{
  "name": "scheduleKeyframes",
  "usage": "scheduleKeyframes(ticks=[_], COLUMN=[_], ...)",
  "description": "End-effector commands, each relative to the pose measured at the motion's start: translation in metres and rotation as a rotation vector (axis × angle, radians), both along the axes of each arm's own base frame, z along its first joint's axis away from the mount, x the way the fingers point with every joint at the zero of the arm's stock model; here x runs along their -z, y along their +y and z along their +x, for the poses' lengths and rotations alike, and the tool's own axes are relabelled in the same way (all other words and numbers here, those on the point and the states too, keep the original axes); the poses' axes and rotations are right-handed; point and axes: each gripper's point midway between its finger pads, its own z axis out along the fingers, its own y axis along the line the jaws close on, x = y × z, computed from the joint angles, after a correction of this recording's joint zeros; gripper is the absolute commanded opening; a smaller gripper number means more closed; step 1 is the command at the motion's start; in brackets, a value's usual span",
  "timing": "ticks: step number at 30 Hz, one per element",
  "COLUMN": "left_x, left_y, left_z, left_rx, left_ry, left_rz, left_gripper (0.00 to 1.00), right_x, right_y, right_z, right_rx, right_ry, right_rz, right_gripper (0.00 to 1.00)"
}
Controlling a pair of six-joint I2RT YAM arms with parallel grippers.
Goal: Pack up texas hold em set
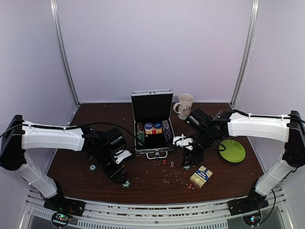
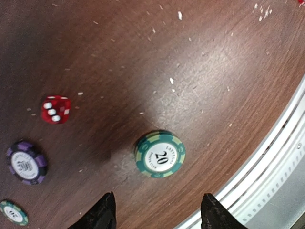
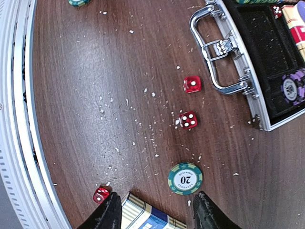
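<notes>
Top view: the silver case (image 1: 152,125) is open at the back middle of the surface (image 1: 228,183), lid up, chip stacks (image 1: 153,129) inside. Mug (image 1: 184,105) sits just right of the lid, green plate (image 1: 232,150) is further right, and the card box (image 1: 201,176) lies toward the front.

Left wrist: left fingers (image 2: 102,214) are spread wide and empty. A green chip (image 2: 159,154) lies flat just ahead, between them. Purple chip (image 2: 26,162) and a red die (image 2: 55,109) are off to the side.

Right wrist: right fingers (image 3: 108,213) are wide too, gripping nothing, with the card box (image 3: 143,217) poking in between. A second green chip (image 3: 185,178) lies just ahead, loose dice (image 3: 188,119) beyond it, near the case handle (image 3: 214,47).
</notes>
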Motion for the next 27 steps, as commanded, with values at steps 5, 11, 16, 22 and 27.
scheduleKeyframes(ticks=[5, 11, 16, 22, 27], left_x=[0.026, 0.037, 0.04, 0.043, 0.045], left_y=[-0.026, -0.032, -0.031, -0.026, -0.025], left_z=[-0.007, -0.002, 0.003, 0.001, 0.0], left_rx=[0.114, 0.122, 0.112, 0.123, 0.127], left_ry=[-0.033, -0.073, -0.109, -0.113, -0.112], left_rz=[0.082, 0.174, 0.22, 0.264, 0.273], left_gripper=[0.63, 0.61, 0.58, 0.51, 0.42], right_x=[0.008, 0.012, 0.013, 0.014, 0.014], right_y=[-0.005, -0.009, -0.011, -0.011, -0.011], right_z=[-0.003, -0.006, -0.007, -0.007, -0.009], right_rx=[-0.006, -0.002, -0.001, 0.001, 0.006], right_ry=[-0.005, -0.003, -0.009, -0.006, 0.003], right_rz=[-0.039, -0.041, -0.04, -0.037, -0.031], right_gripper=[0.52, 0.52, 0.52, 0.52, 0.51])
